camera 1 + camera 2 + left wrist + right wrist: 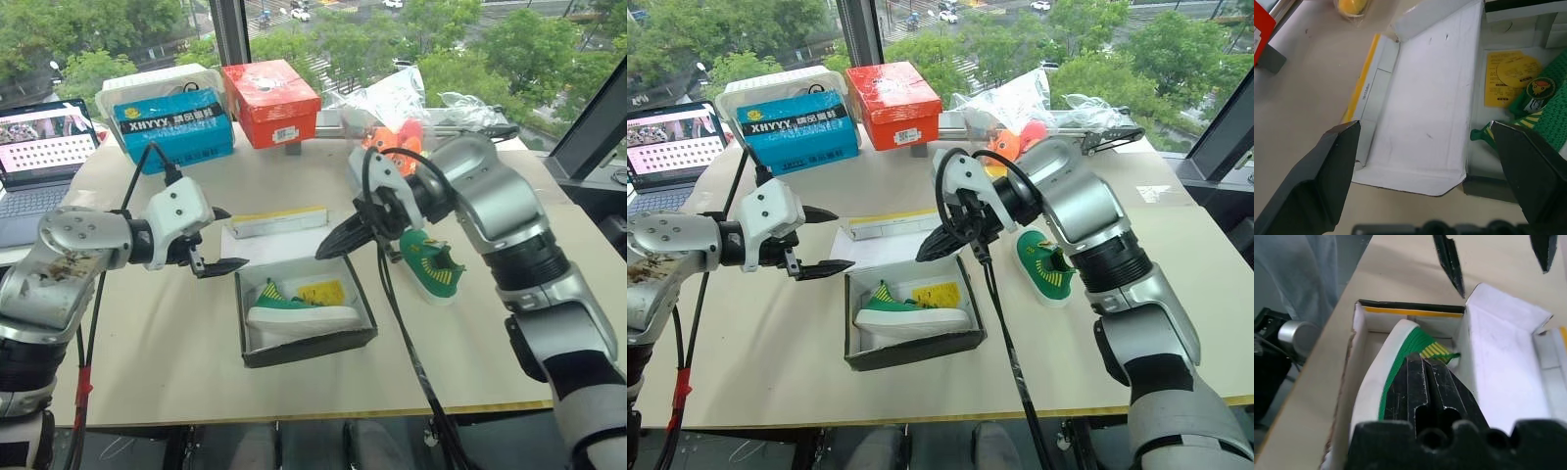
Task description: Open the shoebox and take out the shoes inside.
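left gripper (217,240) spread and empty, right gripper (328,244) pressed together, empty, above the shoebox (306,343).

Beige worktop (147,333), set before a window looking down on green trees (88,29). Along the far edge, from the left: open laptop (39,162) with a lit screen; blue box (174,127) lettered "XHYYX", resting against a white box (157,78) behind it; red box (270,101) with a small white label on its near side. Right of the red box, crumpled clear bag (392,98) with orange and yellow toys (397,137) inside, shapes hard to make out, possibly ducks. Further right, more clear plastic (465,106), lying loose by the far edge.
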Controlling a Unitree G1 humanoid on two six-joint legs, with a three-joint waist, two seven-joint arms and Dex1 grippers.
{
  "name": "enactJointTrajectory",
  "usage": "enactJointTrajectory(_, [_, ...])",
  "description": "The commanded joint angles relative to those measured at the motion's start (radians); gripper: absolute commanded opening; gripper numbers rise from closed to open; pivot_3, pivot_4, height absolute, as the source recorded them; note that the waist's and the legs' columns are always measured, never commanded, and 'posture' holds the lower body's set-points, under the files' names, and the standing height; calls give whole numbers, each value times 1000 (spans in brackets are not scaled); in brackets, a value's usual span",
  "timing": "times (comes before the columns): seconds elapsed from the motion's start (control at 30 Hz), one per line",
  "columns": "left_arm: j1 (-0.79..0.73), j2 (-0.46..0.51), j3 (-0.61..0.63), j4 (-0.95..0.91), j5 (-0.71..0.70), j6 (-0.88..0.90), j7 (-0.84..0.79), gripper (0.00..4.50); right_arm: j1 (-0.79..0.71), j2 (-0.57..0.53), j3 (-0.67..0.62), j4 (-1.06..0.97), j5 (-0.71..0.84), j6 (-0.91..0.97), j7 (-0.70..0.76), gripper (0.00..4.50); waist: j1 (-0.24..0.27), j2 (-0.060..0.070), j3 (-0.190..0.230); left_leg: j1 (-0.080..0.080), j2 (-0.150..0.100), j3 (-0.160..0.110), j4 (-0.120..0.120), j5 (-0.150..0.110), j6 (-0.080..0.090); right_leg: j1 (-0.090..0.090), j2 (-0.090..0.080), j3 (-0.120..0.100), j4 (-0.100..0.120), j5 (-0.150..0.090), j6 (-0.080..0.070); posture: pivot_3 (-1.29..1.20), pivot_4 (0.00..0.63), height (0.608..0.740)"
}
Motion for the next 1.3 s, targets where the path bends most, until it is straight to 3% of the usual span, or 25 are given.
enactJointTrajectory(0.03, [-37, -9, -7, 0, 12, -34, -6, 4500, 43, -16, 21, -112, 17, 65, 4, 1268, -1, 0, 0, 0, 0, 0, 0, 0, 0, 0, 0, 0, 0, 0, 0, 0, 150, 740])
enactJointTrajectory(0.33, [-47, -10, -14, 16, 18, -45, -20, 4500, 102, 30, 91, -155, -64, 93, -120, 4335, -4, 0, 0, 0, 0, 0, 0, 0, 0, -1, 0, 1, 1, 0, 0, 0, 150, 740])
enactJointTrajectory(0.37, [-48, -10, -15, 17, 19, -46, -21, 4500, 105, 32, 102, -155, -74, 94, -127, 4466, -3, 0, 0, 0, 0, 0, 0, 0, 0, -1, 0, 1, 1, 0, 0, 0, 150, 740])
enactJointTrajectory(1.07, [-42, -6, -9, 12, 24, -42, -18, 4500, 176, 74, 223, -117, -195, 44, -215, 4466, -3, 0, 0, 0, 0, 0, 0, 0, 0, -1, 0, 0, 1, 0, 0, 0, 150, 740])
enactJointTrajectory(1.1, [-41, -5, -8, 11, 24, -42, -19, 4500, 177, 76, 222, -114, -198, 46, -217, 4075, -3, 0, 0, 0, 0, 0, 0, 0, 0, -1, 0, 0, 1, 0, 0, 0, 150, 740])
enactJointTrajectory(1.17, [-42, -5, -8, 13, 25, -41, -21, 4500, 176, 79, 222, -112, -197, 46, -211, 3804, -3, 0, 0, 0, 0, 0, 0, 0, 0, -1, 0, 0, 1, 0, 0, 0, 150, 740])
enactJointTrajectory(1.3, [-40, 1, -5, 11, 20, -35, -29, 4500, 178, 84, 215, -115, -198, 44, -205, 2427, -4, 0, 0, 0, 0, 0, 0, 0, 0, -1, 0, 0, 1, 0, 0, 0, 150, 740])
